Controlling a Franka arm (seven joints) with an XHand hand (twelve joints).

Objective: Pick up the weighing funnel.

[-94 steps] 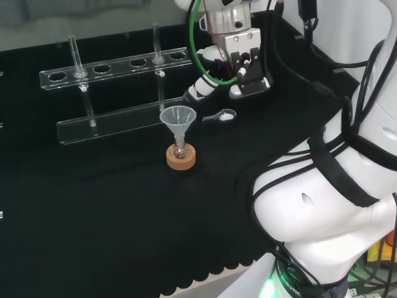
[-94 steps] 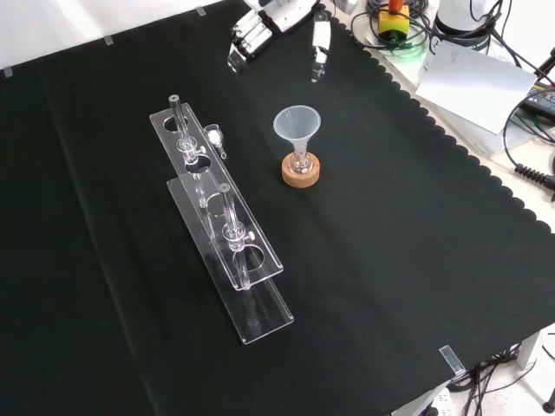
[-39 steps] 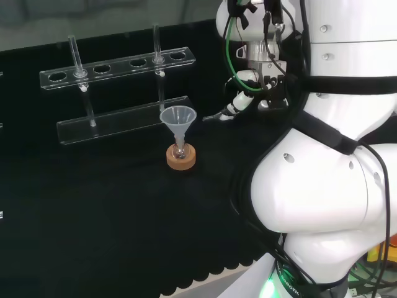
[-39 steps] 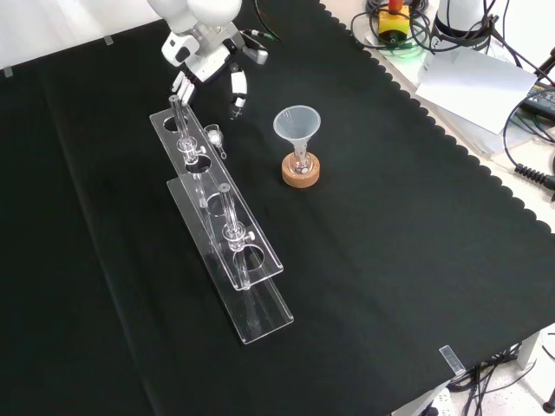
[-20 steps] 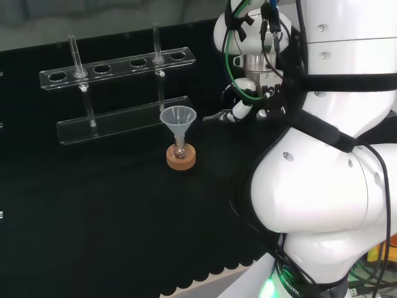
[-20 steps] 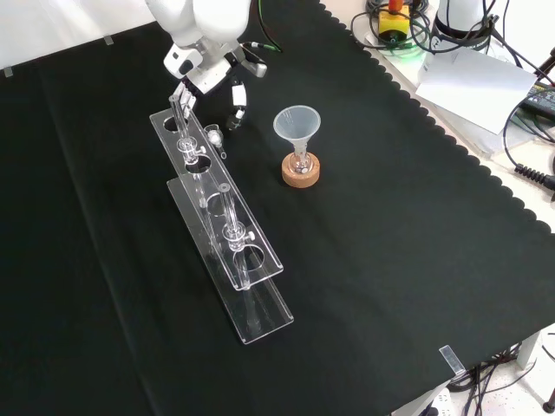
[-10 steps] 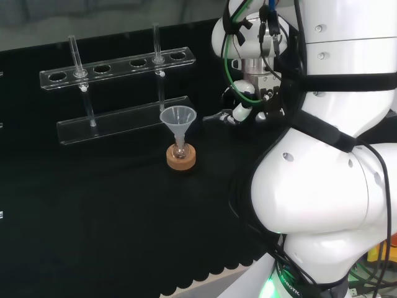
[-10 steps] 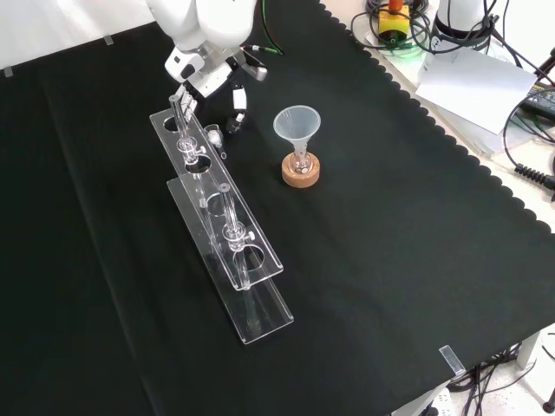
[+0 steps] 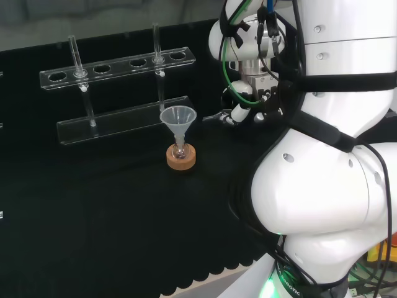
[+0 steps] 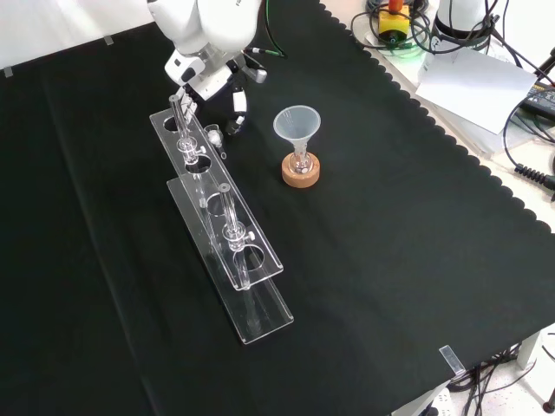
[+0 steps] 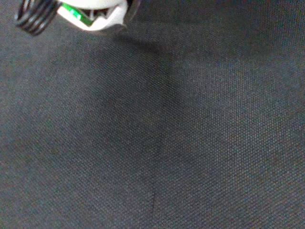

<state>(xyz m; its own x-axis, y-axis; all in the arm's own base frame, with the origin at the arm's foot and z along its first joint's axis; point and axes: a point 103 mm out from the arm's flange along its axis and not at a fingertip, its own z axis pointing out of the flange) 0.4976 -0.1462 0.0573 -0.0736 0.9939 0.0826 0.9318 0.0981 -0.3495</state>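
The weighing funnel (image 10: 212, 133) lies flat on the black cloth, close beside the far end of the clear test tube rack (image 10: 232, 251). In the front view it sits just right of the rack's top plate. Its long axis runs roughly along the rack there, with the scoop end farther off and the short stem pointing down the view. In the head view the stem (image 9: 212, 116) pokes out to the left, toward the funnel (image 9: 178, 118).

The robot hand (image 10: 208, 78) is low over it with its fingers apart and straddling the piece. One finger (image 10: 239, 104) comes down on the side toward the funnel, and the others are by the rack's end tube (image 10: 179, 121). I can't make out whether any of them touch the piece (clear glass on black is hard to read). In the head view the robot hand (image 9: 239, 113) covers the scoop end. In the wrist view a white part of it (image 11: 93, 12) sits over bare cloth.

The room here is narrow, with the rack on one side and the funnel in its small flask on a cork ring (image 10: 301, 171) nearby on the other. Beyond that the surface (image 10: 390, 260) is wide and bare out to its scalloped edge (image 10: 451, 147).
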